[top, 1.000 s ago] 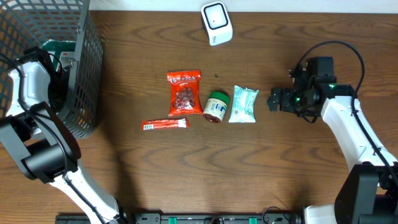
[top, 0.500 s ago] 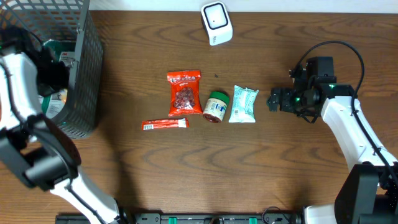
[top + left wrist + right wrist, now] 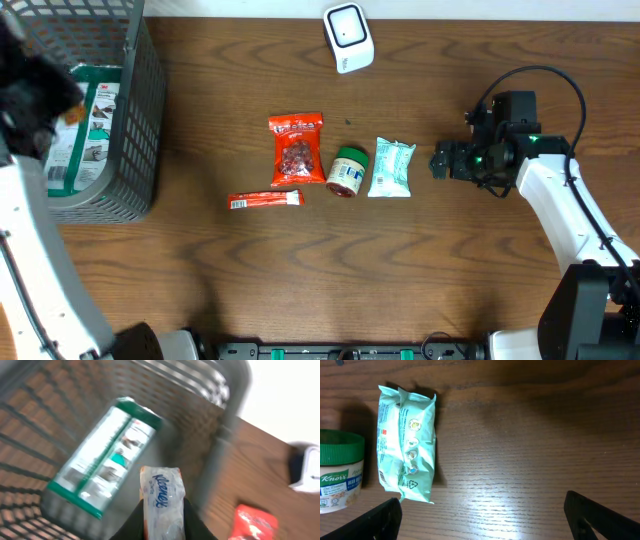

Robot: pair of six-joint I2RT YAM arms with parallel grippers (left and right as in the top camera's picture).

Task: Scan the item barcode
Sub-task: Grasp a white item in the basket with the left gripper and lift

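Left gripper (image 3: 162, 520): narrow, closed on a white tissue pack (image 3: 161, 495) that stands upright between the two fingers.
Tissue pack: held in the air above the wire basket (image 3: 135, 120), at the left end of the table (image 3: 300, 270).
Basket: a green box (image 3: 102, 467) lies inside it, on the bottom.
Scanner (image 3: 348, 38): white, at the far edge of the table, well apart from the tissue pack.
Right gripper (image 3: 490, 517): jaws wide and holding nothing, over bare wood beside a mint packet (image 3: 407, 442).
Middle of table: red snack bag (image 3: 297, 150), jar (image 3: 347, 170) with a green lid and the mint packet in a row; a red stick (image 3: 265, 201) lies below the bag.
Left wrist view: blurred, so the small print cannot be read.
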